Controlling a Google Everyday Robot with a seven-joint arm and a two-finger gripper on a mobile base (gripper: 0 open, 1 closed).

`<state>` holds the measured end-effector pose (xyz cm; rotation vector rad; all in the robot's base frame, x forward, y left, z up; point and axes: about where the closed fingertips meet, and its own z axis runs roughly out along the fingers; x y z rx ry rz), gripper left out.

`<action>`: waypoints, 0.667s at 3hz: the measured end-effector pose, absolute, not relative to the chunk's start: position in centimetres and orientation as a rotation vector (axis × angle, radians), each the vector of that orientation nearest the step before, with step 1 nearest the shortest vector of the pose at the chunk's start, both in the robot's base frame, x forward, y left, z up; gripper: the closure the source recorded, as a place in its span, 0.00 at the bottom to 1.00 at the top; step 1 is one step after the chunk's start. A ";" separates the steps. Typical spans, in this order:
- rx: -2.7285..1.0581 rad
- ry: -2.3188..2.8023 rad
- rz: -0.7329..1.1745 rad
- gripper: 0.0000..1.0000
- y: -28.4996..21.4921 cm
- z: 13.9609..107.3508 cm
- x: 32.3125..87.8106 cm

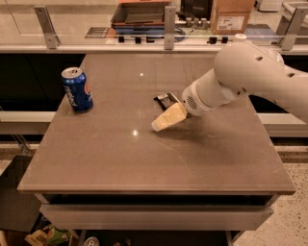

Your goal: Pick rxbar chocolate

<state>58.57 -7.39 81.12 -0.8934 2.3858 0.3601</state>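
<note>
The rxbar chocolate (167, 99) is a small dark flat bar lying on the brown table (120, 153) near its middle. Part of it is hidden behind my arm. My gripper (166, 119), with pale yellowish fingers, hovers just in front of the bar, pointing down and to the left. The white arm (240, 77) reaches in from the right. A blue soda can (77, 90) stands upright at the table's left side, well away from the gripper.
A counter with metal posts (168, 21) and a glass rail runs behind the table. A cardboard box (231, 17) and a dark tray (139, 12) sit beyond it. A white cap (239, 36) shows above my arm.
</note>
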 end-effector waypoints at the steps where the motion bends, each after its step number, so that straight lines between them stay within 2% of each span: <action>1: -0.894 2.355 0.332 0.00 -6.2 82.1 60.1; 2: -0.906 2.350 0.304 0.15 -5.8 81.8 60.7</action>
